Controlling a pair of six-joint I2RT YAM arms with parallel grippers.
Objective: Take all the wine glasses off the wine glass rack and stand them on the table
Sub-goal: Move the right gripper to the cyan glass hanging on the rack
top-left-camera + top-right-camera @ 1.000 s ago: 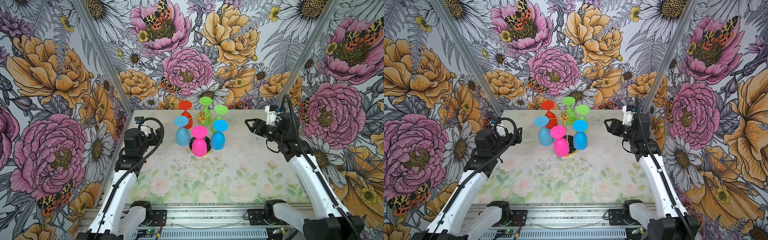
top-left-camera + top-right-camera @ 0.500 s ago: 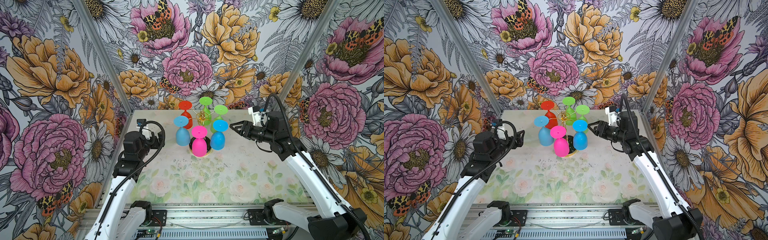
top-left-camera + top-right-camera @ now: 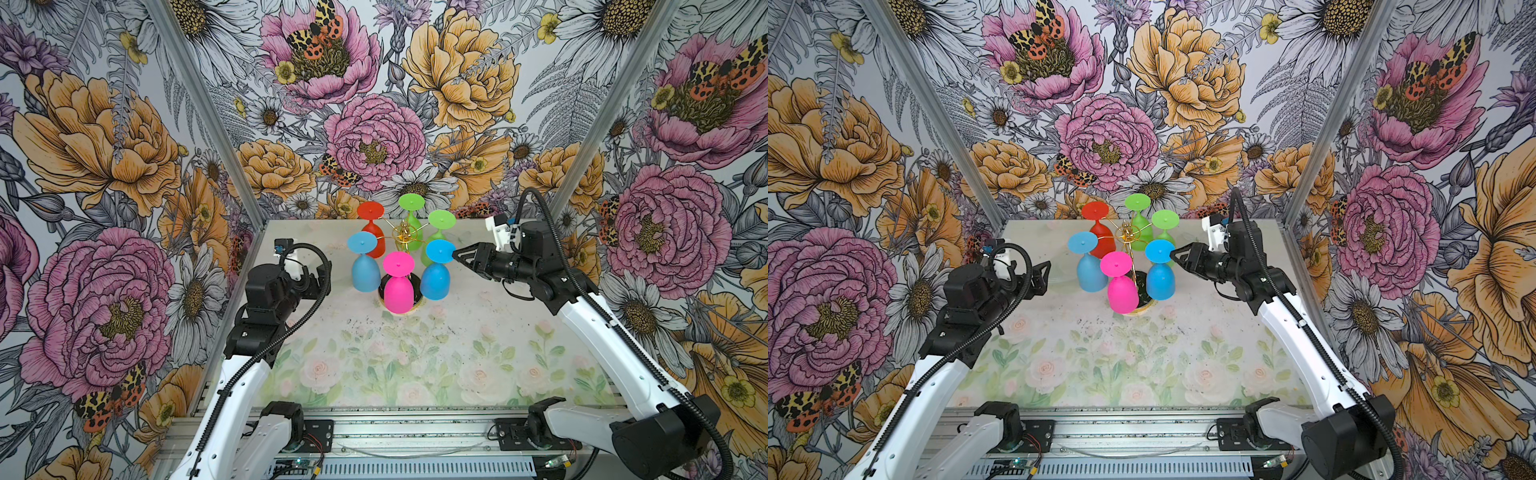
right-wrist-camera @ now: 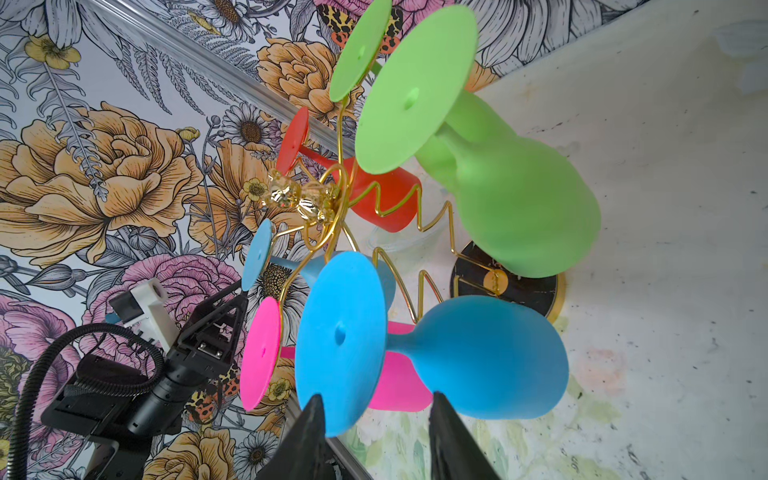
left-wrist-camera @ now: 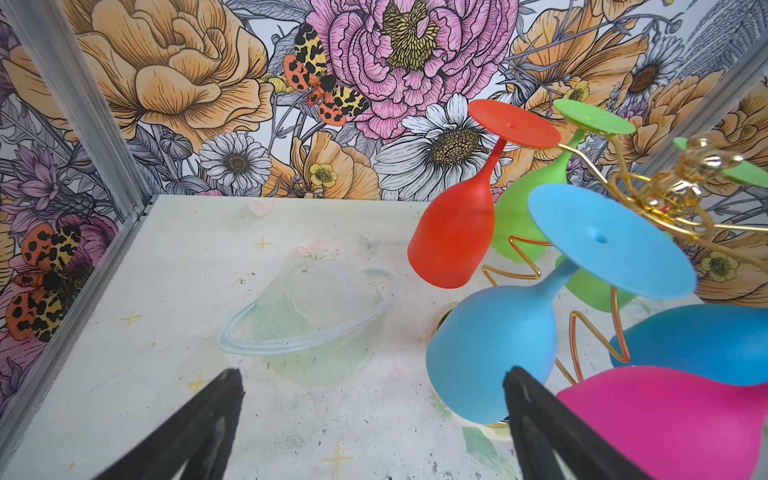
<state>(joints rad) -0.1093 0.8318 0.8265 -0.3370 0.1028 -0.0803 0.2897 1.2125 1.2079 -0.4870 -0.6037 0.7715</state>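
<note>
The wine glass rack (image 3: 404, 237) is a gold wire stand on a round black base (image 4: 532, 291), at the far middle of the table. Several coloured glasses hang upside down from it. The bright blue wine glass (image 3: 435, 280) (image 3: 1160, 280) (image 4: 490, 357) hangs on its right side. My right gripper (image 3: 457, 254) (image 3: 1173, 254) (image 4: 376, 395) points at that glass's foot disc, jaws open, with the disc's rim between the fingertips. My left gripper (image 3: 321, 272) (image 3: 1042, 274) (image 5: 372, 371) stands wide open left of the rack, beside the light blue glass (image 5: 490, 349), holding nothing.
A pink glass (image 3: 397, 291) hangs at the rack's front, a red one (image 3: 374, 239) and two green ones (image 3: 413, 224) at its back. Flowered walls with metal corner posts (image 3: 208, 124) close in the table (image 3: 415, 365) on three sides.
My right gripper has swung left from the right wall to the bright blue glass's foot, and its jaws have narrowed. The left arm has shifted only slightly.
</note>
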